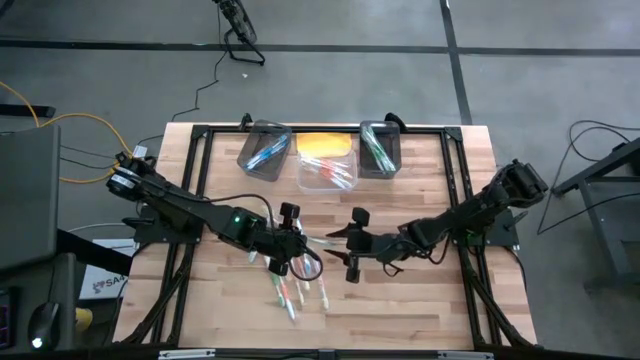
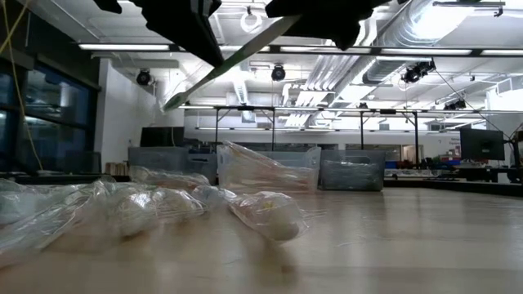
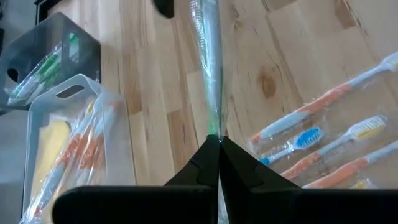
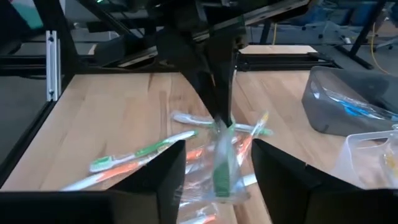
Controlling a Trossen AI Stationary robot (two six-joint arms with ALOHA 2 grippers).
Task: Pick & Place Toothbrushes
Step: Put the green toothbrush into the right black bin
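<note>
Jaws of the left gripper [image 3: 217,144] clenched on a green-handled toothbrush in clear plastic wrap [image 3: 208,56], held above the pale wooden bench [image 1: 420,300].

From left to right: the left arm reaches to mid-bench, holding the wrapped brush out toward the right gripper [image 4: 214,163], whose jaws stand parted on either side of the wrapper's free end without yet pinching it. A loose pile of wrapped toothbrushes [image 1: 295,290] lies on the bench just below the left gripper. At the far edge sit three bins: dark grey [image 1: 262,148], clear [image 1: 328,160], dark grey [image 1: 380,148]. This looks like a handover; next the right jaws should likely close before the left lets go.
</note>
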